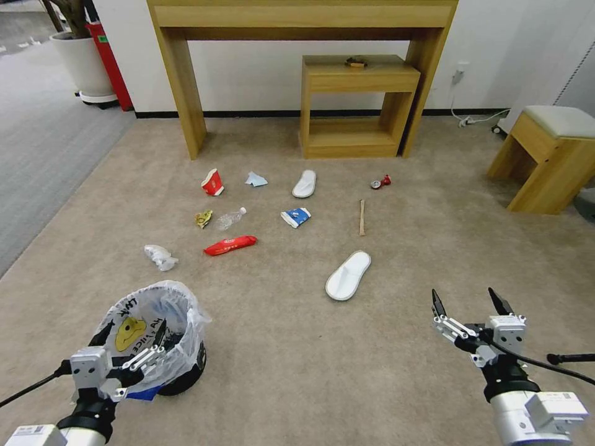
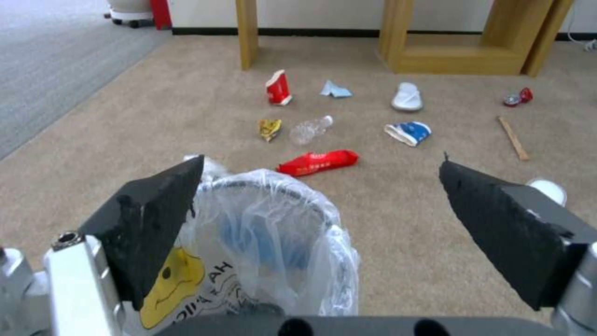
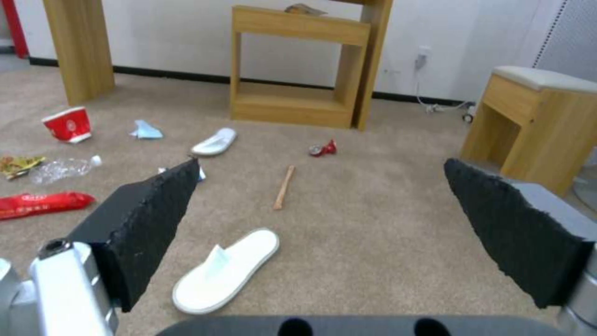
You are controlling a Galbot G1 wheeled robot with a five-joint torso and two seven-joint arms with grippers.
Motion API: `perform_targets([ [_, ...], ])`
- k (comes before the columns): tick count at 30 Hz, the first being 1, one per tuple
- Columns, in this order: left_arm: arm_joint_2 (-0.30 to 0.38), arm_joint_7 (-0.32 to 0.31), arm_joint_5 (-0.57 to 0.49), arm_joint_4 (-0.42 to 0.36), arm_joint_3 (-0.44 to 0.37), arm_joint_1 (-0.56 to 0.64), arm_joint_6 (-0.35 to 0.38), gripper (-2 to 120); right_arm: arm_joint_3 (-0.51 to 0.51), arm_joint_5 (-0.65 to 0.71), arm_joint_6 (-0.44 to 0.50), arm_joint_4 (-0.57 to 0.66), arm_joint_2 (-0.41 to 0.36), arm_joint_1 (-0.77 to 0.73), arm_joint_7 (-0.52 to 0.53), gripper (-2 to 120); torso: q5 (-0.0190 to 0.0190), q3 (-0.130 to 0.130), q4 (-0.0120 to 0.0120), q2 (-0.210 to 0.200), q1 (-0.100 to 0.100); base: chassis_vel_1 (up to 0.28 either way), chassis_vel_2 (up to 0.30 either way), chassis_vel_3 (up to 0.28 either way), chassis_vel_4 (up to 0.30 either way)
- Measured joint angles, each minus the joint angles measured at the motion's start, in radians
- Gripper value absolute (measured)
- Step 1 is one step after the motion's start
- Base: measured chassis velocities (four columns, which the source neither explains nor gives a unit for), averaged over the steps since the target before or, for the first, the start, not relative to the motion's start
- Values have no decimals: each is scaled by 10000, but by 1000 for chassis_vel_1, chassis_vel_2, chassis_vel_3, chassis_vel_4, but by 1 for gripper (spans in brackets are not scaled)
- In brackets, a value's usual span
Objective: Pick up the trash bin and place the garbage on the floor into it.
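Beige carpet floor [image 1: 297, 384] meets a white wall, where a wooden desk [image 1: 304, 18] spans a smaller shelf unit [image 1: 356, 105]. Scattered garbage includes a red cup [image 1: 212, 182], snack packet [image 1: 230, 245] and white slipper [image 1: 348, 275]. The left claw [image 1: 133, 347] spreads wide at the trash bin [image 1: 161, 337], both fingers above its rim. The right claw [image 1: 471, 303] hovers wide open near the slipper. The right wrist view shows a wooden stool [image 3: 541, 121].

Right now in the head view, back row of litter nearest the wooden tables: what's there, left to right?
Red paper cup on its side → crumpled pale-blue tissue → white slipper lying right side up → crushed red can. All four lie apart on the beige carpet.
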Motion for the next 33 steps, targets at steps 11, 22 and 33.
perform_targets([
  [11,-9,1,-75,105,-17,-222,103,100,-78,29,-38,-69,10,138,12,100,0,0,0,0,0,0,0,0,0],
  [22,309,-96,-454,301,-133,-570,552,100,-73,6,-112,-36,7,237,28,100,0,0,0,0,0,0,0,0,0],
  [33,1561,-336,-2120,749,-1136,-1287,2334,100,-143,37,-405,-110,-55,540,134,100,-2,1,1,-1,0,0,0,0,0],
])
